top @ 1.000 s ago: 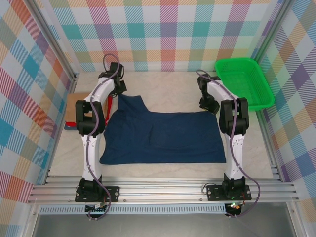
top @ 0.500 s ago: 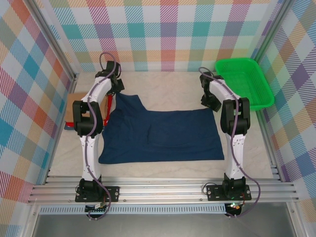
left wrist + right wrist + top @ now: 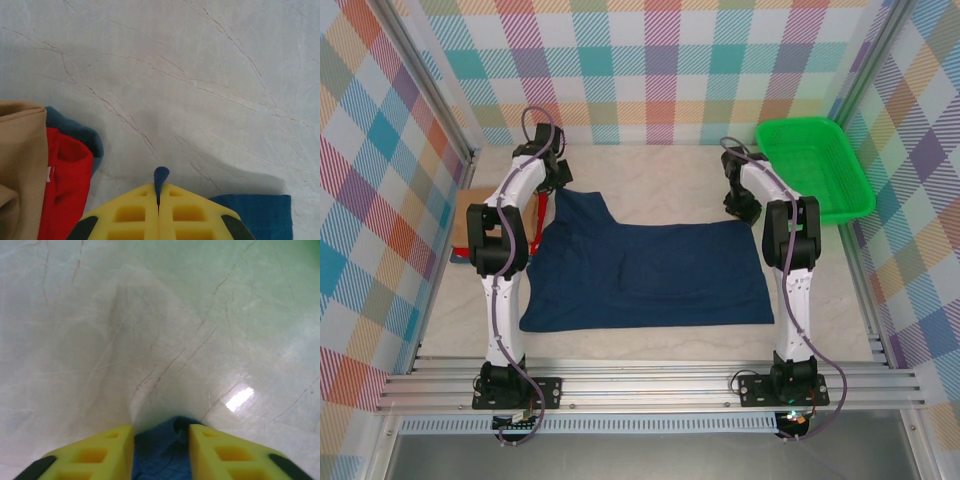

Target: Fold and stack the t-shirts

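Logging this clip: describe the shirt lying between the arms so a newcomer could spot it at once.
Start at the pale marble-patterned table; at its middle lies the dark navy cloth t-shirt, spread flat. That sets it apart from the folded tan shirt and folded red shirt piled at the table's left edge.

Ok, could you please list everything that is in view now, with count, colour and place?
navy t-shirt: one, dark blue, spread flat in the middle of the table
folded t-shirts: three, tan, red and blue, piled together at the table's left edge
basket: one, green, far right corner
table: one, pale marbled, under everything
walls: checked, many colours, around the table
left tool: one, yellow fingers, shut on the navy t-shirt's far left corner
right tool: one, yellow fingers, jaws apart around the shirt's far right corner
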Robot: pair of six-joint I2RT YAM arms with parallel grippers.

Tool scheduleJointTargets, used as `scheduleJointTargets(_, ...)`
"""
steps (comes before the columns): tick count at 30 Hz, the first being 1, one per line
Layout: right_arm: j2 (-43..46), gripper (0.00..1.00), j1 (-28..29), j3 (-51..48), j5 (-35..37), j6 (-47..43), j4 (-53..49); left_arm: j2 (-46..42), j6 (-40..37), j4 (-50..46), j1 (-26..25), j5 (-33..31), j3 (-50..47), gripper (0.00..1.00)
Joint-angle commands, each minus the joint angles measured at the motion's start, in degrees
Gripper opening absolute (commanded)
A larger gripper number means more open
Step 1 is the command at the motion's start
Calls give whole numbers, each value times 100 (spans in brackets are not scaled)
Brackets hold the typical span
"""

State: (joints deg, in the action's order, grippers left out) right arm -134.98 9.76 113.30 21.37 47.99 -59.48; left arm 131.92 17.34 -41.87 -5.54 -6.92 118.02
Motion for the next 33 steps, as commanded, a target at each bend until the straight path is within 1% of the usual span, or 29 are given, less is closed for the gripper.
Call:
scheduleJointTargets(1,-171,28,-18,109,-11,158,-236,-376,96,-23,25,154,-28,0)
scheduleJointTargets(4,-105,25,-18,215,50,100,-238,-404,128,2,23,247,-45,0)
scheduleJointTargets(6,-78,18,-18,293,61,41,-256,-406,182,42,21,312,-21,0)
scheduleJointTargets(9,-16,2,-22,404,78,19,-352,-374,241,156,18,515,69,0)
scheduleJointTargets(10,42,0,-18,398,87,18,-362,-342,254,161,22,578,161,0)
scheduleJointTargets(16,398,0,-61,404,106,-157,-259,-175,305,106,14,859,875,0)
scheduleJointTargets(19,527,0,-96,404,44,-290,-243,-298,282,4,-13,850,890,0)
scheduleJointTargets(21,612,0,-97,358,6,-387,-241,-494,269,2,-44,857,681,0)
scheduleJointTargets(25,820,0,-95,84,-291,-540,-215,-986,261,-43,-206,815,31,0)
scheduleJointTargets(29,1347,0,-97,-636,-525,-693,114,-1669,143,83,-461,774,-973,0)
scheduleJointTargets(33,1773,0,-97,-1243,-654,-803,163,-2513,-32,121,-679,583,-1967,0)
